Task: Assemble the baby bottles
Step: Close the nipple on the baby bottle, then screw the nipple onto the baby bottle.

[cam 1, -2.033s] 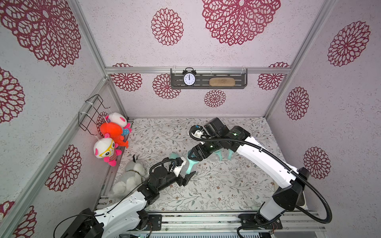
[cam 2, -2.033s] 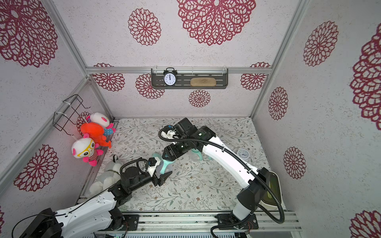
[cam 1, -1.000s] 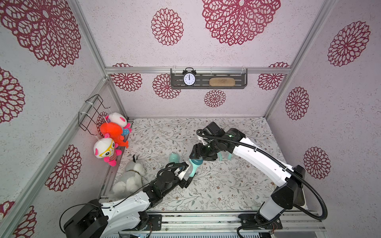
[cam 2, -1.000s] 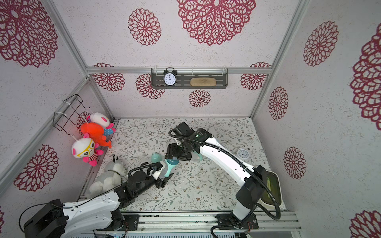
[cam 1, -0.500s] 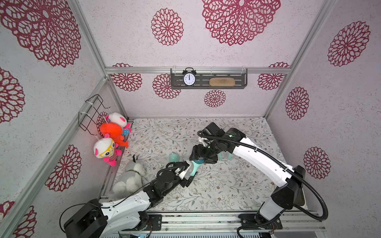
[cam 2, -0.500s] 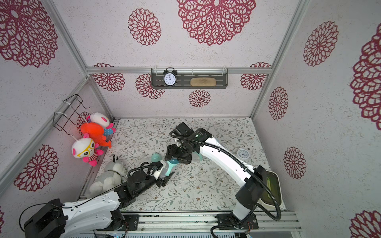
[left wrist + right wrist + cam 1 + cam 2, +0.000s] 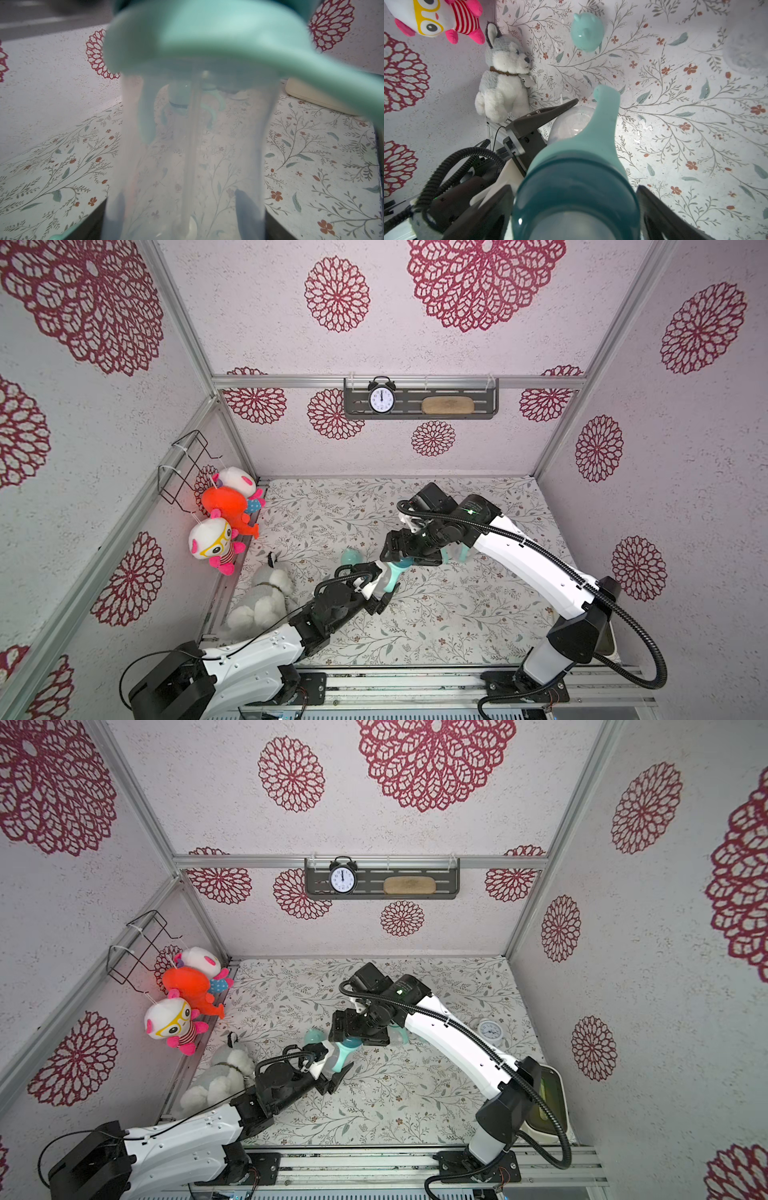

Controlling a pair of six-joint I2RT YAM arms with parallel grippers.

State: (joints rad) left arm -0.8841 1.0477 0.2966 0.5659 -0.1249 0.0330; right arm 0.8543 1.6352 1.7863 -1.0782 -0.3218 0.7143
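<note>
My left gripper (image 7: pixel 384 588) (image 7: pixel 182 218) is shut on the body of a clear baby bottle (image 7: pixel 388 577) (image 7: pixel 332 1057) (image 7: pixel 191 155), held tilted above the mat's middle. The bottle wears a mint two-handled ring (image 7: pixel 207 37) (image 7: pixel 606 116) and a dark teal collar (image 7: pixel 575 197). My right gripper (image 7: pixel 399 559) (image 7: pixel 575 214) stands open around that collar, with a fingertip on each side of it. A mint eared dome cap (image 7: pixel 350 558) (image 7: pixel 587 31) lies on the mat beside them. Another baby bottle (image 7: pixel 455 552) (image 7: pixel 399 1036) stands half hidden behind the right arm.
A grey plush husky (image 7: pixel 266 593) (image 7: pixel 504 79) sits against the left wall, with plush toys (image 7: pixel 224 506) hanging above it. A small white alarm clock (image 7: pixel 489 1031) lies on the mat at the right. A pale tray (image 7: pixel 548 1102) sits by the right arm's base.
The right gripper's jaws have spread apart around the collar. Both arms and the held bottle have stayed almost where they were a second ago.
</note>
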